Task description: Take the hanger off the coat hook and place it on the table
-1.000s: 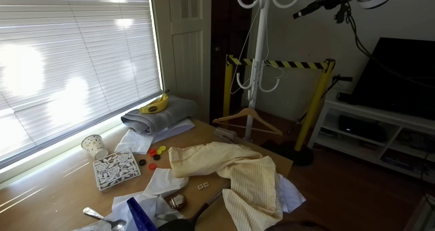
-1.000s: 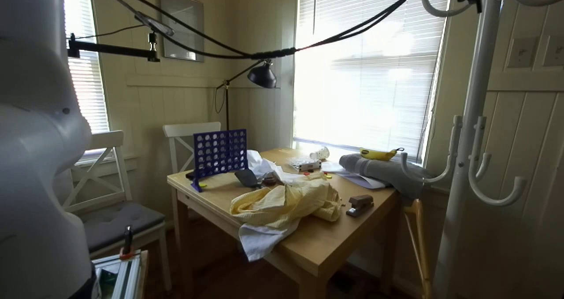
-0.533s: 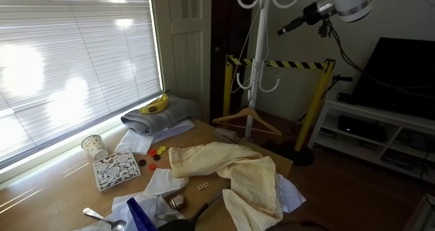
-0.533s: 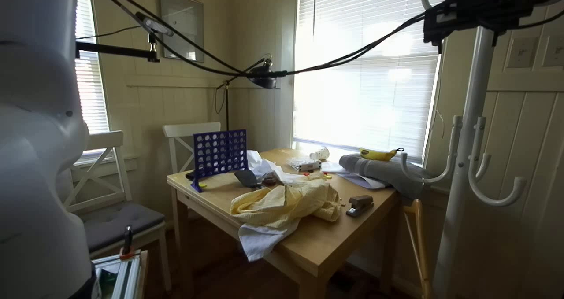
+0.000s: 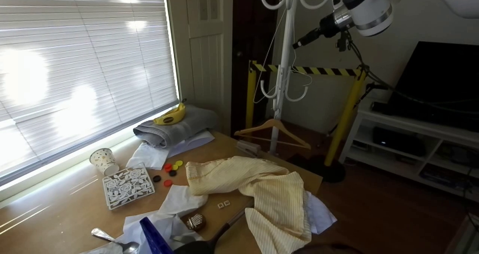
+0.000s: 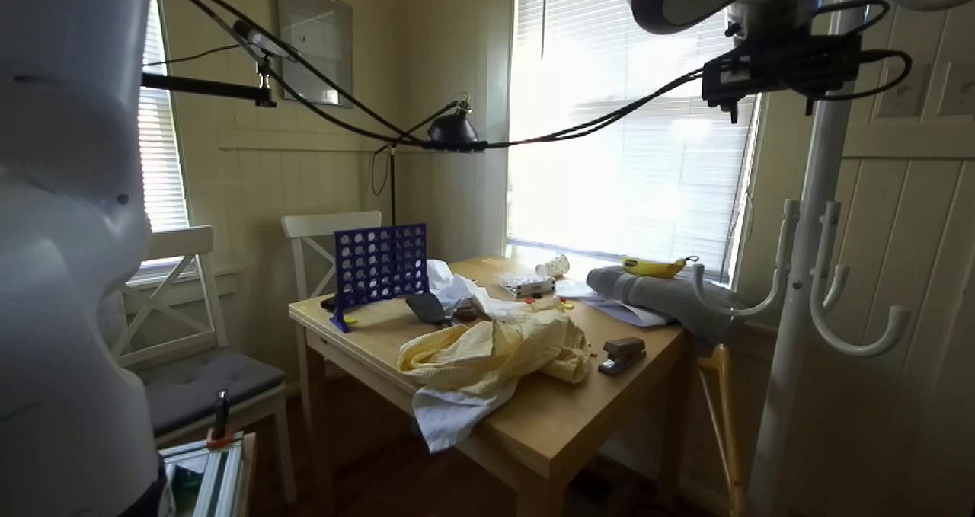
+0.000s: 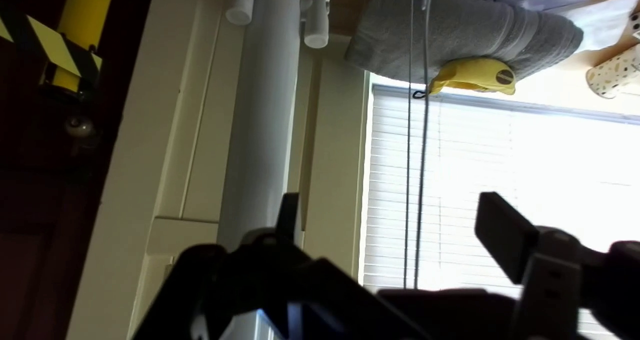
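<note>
The wooden hanger [image 5: 275,123] hangs low at the white coat stand beside the table's edge; it also shows edge-on in an exterior view [image 6: 730,426]. The coat hook, a white lower prong [image 6: 765,301], is just above it. My gripper [image 5: 295,45] is higher up near the pole, well above the hanger, in both exterior views [image 6: 772,111]. In the wrist view its fingers [image 7: 394,225] are wide apart with nothing held. Two thin cords [image 7: 424,129] appear between them; their depth is unclear. The hanger is not discernible in the wrist view. The table [image 5: 224,146] is brown wood.
A yellow cloth [image 5: 258,183], stapler [image 5: 248,147] and grey towel [image 5: 194,123] with a banana pouch [image 5: 170,115] lie on the table. Other white prongs [image 5: 297,97] stick out from the pole. A yellow-black barrier [image 5: 325,71] and a white cabinet [image 5: 396,115] stand behind.
My gripper has moved down and toward the pole, to the left in both exterior views. The hanger and the things on the table have not visibly moved.
</note>
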